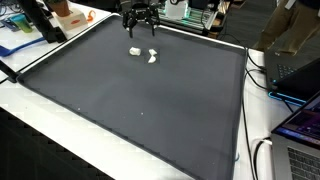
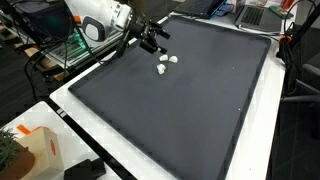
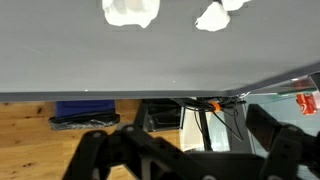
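Note:
Three small white crumpled lumps lie on a large dark grey mat (image 1: pixel 140 95): two close together and another (image 1: pixel 152 56) just beside them. They also show in an exterior view (image 2: pixel 162 69) (image 2: pixel 172 59) and at the top of the wrist view (image 3: pixel 131 10) (image 3: pixel 212 16). My black gripper (image 1: pixel 140 22) hangs above the mat's far edge, a little behind the lumps and apart from them. It also shows in an exterior view (image 2: pixel 155 38). Its fingers (image 3: pixel 185 150) are spread wide and hold nothing.
The mat lies on a white table (image 2: pixel 70 110). An orange and white box (image 1: pixel 68 14) and a black stand (image 1: pixel 40 20) stand at one corner. Laptops (image 1: pixel 300 70) and cables lie along another side. A wire rack (image 2: pixel 60 50) stands by the arm's base.

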Controlling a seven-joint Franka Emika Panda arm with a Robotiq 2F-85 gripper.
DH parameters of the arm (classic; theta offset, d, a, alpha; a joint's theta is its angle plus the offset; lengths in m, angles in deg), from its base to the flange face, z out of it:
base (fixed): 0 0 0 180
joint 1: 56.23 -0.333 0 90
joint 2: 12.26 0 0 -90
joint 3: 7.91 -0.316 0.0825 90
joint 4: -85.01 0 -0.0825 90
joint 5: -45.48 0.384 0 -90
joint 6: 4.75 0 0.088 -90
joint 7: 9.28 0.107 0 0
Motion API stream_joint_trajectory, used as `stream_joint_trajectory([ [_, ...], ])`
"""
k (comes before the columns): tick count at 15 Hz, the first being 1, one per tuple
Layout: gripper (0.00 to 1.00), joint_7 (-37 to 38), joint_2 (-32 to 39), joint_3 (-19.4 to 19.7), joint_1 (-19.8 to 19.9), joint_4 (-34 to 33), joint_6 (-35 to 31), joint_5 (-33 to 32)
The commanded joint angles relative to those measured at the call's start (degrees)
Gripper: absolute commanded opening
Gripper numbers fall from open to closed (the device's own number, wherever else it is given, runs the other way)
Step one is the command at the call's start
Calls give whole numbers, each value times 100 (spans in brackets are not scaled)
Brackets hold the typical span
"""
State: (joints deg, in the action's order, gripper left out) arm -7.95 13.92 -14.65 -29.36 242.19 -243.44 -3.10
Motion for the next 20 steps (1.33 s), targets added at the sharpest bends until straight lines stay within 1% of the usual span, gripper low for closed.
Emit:
stream_joint_trajectory([
  [1,100,345,-782,381,-895,256,857,1065],
  [2,100,335,-1026,406,-1097,336,1205,1357],
  [3,100,465,-1025,379,-1241,-6,1754,1495],
  [4,100,554,-1201,493,-1525,-5,2178,1573],
  [5,100,501,-1871,305,-1558,575,2539,1789],
  [6,100,663,-2013,233,-1627,476,2952,1715],
  [7,100,985,-1929,222,-1724,34,3430,1462],
  [9,100,1413,-2338,20,-1770,27,4206,1242],
  [11,100,1647,-2644,-180,-1777,273,4489,1299],
  [12,100,1350,-2257,-94,-1757,-8,4178,1417],
  [13,100,1447,-2386,-166,-1772,53,4306,1416],
  [15,100,1513,-2489,-205,-1777,130,4351,1416],
  [16,100,1618,-2614,-228,-1810,113,4469,1567],
  [17,100,1685,-2620,-251,-1817,77,4486,1557],
  [20,100,2018,-2739,-325,-1851,-41,5021,1624],
])
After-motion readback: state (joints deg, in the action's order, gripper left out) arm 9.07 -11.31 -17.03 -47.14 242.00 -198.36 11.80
